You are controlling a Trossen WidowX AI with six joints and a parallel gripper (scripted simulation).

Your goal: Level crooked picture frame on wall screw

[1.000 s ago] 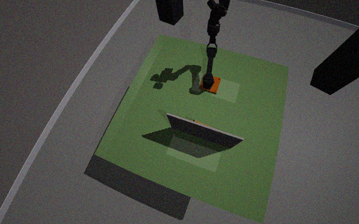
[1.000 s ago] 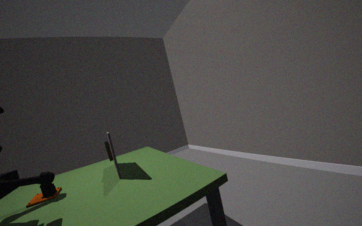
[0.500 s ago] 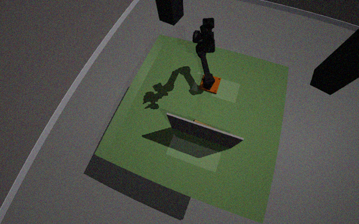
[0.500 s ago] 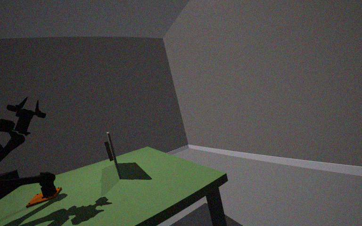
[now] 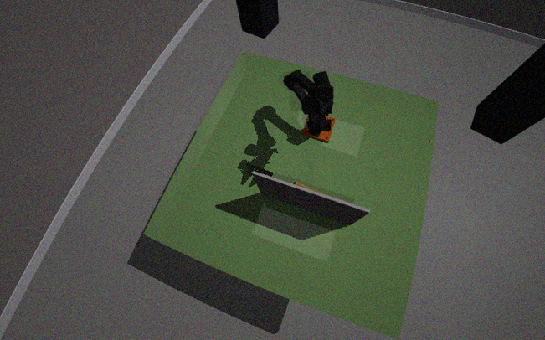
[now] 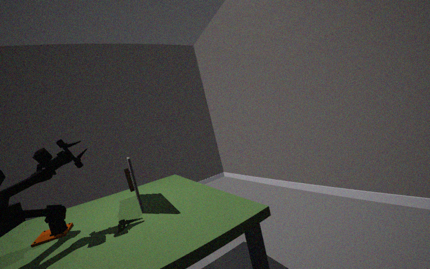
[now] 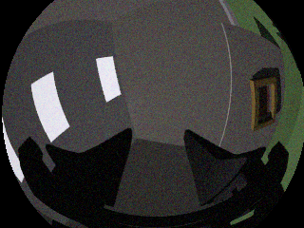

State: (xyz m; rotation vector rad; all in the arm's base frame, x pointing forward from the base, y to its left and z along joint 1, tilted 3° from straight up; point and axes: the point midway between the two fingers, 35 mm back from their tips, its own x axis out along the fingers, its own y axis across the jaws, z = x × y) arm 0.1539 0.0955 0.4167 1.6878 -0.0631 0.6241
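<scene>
The picture frame (image 6: 129,179) (image 7: 256,105) has a brown-orange border and hangs on the near face of the upright grey wall panel (image 5: 310,195) (image 6: 135,185) (image 7: 243,59). It shows at the right of the wrist view, seen obliquely. In the exterior view it is nearly edge-on, and in the top view only a thin strip of it shows above the panel. Which side is higher cannot be told. The screw and notched strip are hidden. My gripper (image 6: 83,145) (image 7: 158,133) is open and empty, raised back from the frame and higher than the panel's top, touching nothing.
The panel stands on the green table (image 5: 387,250) (image 6: 206,205) and casts a dark shadow behind it. The arm's orange base plate (image 5: 328,136) (image 6: 47,237) sits on the table, facing the frame's side. Dark blocks (image 5: 258,7) (image 5: 513,97) stand beyond the table.
</scene>
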